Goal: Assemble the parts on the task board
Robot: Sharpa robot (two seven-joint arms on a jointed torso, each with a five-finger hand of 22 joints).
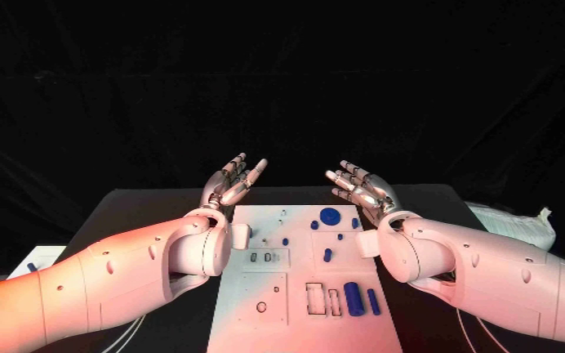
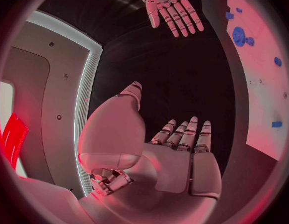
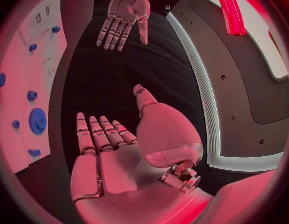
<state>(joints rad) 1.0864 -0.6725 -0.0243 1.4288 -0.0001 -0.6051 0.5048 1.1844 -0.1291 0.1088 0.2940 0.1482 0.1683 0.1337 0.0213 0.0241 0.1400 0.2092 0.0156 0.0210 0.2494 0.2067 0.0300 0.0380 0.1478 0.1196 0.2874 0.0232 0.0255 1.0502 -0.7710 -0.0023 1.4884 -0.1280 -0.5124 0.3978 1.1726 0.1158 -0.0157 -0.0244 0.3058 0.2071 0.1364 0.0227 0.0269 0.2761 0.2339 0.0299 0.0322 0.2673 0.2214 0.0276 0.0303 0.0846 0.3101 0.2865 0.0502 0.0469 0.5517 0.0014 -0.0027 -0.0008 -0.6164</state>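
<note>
While both arms reach forward over the black table (image 1: pixel 141 202), you see the left hand (image 1: pixel 232 180) and the right hand (image 1: pixel 359 186) raised above the far end of the white task board (image 1: pixel 265 288), fingers straight and spread, holding nothing. Between them the board carries blue parts (some standing upright on it): a round disc (image 1: pixel 330 216) near the far edge, and a blue cylinder (image 1: pixel 353 298) close to you.

The task board (image 1: pixel 265 288) is cut off by the head view's bottom edge, and its left margin is hidden under the left arm (image 1: pixel 106 275); its smallest blue parts (image 1: pixel 327 254) cannot be identified
</note>
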